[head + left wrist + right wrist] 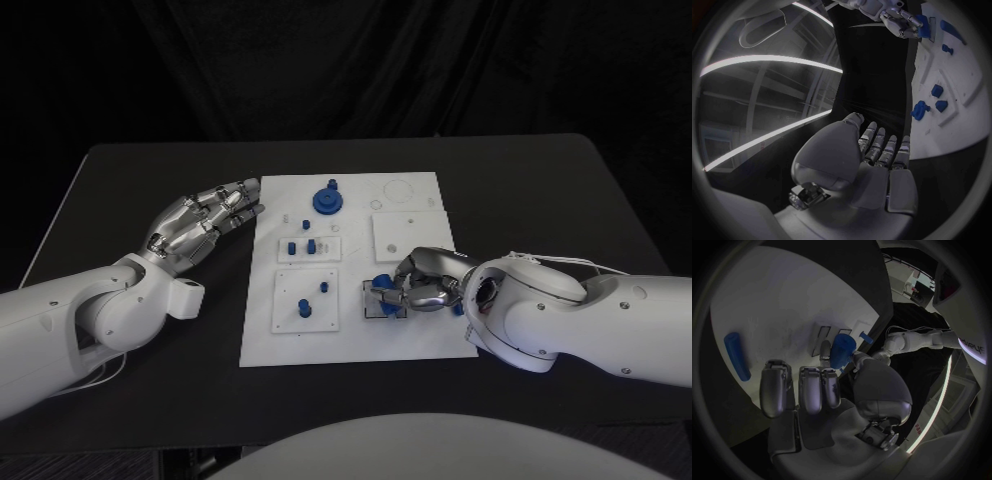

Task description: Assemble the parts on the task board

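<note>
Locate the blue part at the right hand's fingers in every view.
Head view: blue part at the right hand, near the task board's right edge.
Left wrist view: beside that hand, at.
Right wrist view: ahead of the fingers, at.
Shared landmark: the task board.

Black table (144,400), square with rounded corners, extending from 12 to 6 o'clock. Black curtain (346,60) hanging in folds behind its far edge, at 12 o'clock.

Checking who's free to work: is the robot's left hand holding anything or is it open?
Open: the left hand lies beside the task board with fingers spread, nothing in it.
</note>
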{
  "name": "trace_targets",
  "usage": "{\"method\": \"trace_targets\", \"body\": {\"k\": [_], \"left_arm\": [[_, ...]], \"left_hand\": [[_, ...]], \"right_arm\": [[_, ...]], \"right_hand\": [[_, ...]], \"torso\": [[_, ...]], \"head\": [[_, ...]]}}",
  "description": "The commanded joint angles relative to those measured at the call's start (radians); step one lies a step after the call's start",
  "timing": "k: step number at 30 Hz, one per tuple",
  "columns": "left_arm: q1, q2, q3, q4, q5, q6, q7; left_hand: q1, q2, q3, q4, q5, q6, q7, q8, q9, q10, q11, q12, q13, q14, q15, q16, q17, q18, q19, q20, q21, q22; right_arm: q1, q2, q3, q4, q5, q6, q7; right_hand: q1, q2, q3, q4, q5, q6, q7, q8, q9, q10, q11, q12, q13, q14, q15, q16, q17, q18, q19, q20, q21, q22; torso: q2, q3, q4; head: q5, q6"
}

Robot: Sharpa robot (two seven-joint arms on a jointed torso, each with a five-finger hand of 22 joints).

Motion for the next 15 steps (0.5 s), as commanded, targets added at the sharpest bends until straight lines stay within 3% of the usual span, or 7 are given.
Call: {"method": "trace_targets", "body": {"k": [1, 8, 12, 15], "left_arm": [[-0.003, 0.002, 0.001, 0.000, -0.005, 0.017, 0.013], [-0.004, 0.003, 0.001, -0.002, -0.005, 0.018, 0.010], [-0.006, 0.003, 0.001, -0.003, -0.005, 0.019, 0.008], [-0.007, 0.003, 0.001, -0.003, -0.005, 0.019, 0.007]], "left_hand": [[0.010, 0.001, 0.008, 0.000, 0.006, 0.007, 0.034, 0.005, 0.001, 0.002, 0.003, 0.005, 0.001, 0.006, -0.001, 0.006, 0.002, -0.014, 0.006, 0.001, 0.004, 0.000], [0.010, 0.001, 0.008, 0.000, 0.006, 0.007, 0.034, 0.005, 0.001, 0.002, 0.003, 0.005, 0.001, 0.006, -0.001, 0.006, 0.002, -0.014, 0.006, 0.001, 0.004, 0.000], [0.010, 0.001, 0.008, 0.000, 0.006, 0.007, 0.034, 0.005, 0.001, 0.002, 0.003, 0.005, 0.001, 0.006, -0.001, 0.006, 0.002, -0.014, 0.006, 0.001, 0.004, 0.000], [0.010, 0.001, 0.008, 0.000, 0.006, 0.007, 0.034, 0.005, 0.001, 0.002, 0.003, 0.005, 0.001, 0.006, -0.001, 0.006, 0.002, -0.014, 0.006, 0.001, 0.004, 0.000]], "right_arm": [[-0.003, 0.001, 0.000, -0.001, 0.001, 0.002, -0.012], [-0.003, 0.002, 0.000, 0.000, 0.001, 0.001, -0.008], [-0.003, 0.003, 0.000, 0.003, 0.002, -0.007, -0.002], [-0.003, 0.001, 0.000, 0.003, 0.007, -0.019, 0.010]], "right_hand": [[-0.019, 0.003, -0.011, -0.001, -0.019, 0.002, 0.008, -0.006, -0.001, 0.102, 0.003, 0.003, 0.263, 0.093, 0.000, -0.004, 0.205, -0.002, 0.047, 0.003, -0.007, 0.214], [-0.054, 0.001, -0.048, -0.001, -0.045, 0.002, 0.008, -0.006, -0.001, 0.102, 0.003, 0.003, 0.263, 0.093, 0.000, -0.005, 0.203, -0.002, 0.047, 0.003, -0.008, 0.214], [-0.077, 0.013, -0.090, -0.001, -0.116, 0.003, 0.008, -0.006, -0.001, 0.102, 0.003, 0.003, 0.263, 0.093, 0.000, -0.005, 0.202, -0.001, 0.046, 0.003, -0.011, 0.213], [-0.078, 0.014, -0.091, -0.001, -0.117, 0.003, 0.008, -0.006, -0.001, 0.102, 0.003, 0.003, 0.263, 0.093, 0.000, -0.006, 0.201, -0.001, 0.046, 0.003, -0.011, 0.213]], "torso": [[0.000, 0.0003, 0.0000], [0.000, 0.0004, -0.0002], [0.000, 0.0002, -0.0002], [0.000, 0.0000, 0.0000]], "head": [[0.001, 0.000], [0.003, 0.000], [0.003, 0.000], [0.005, 0.000]]}}
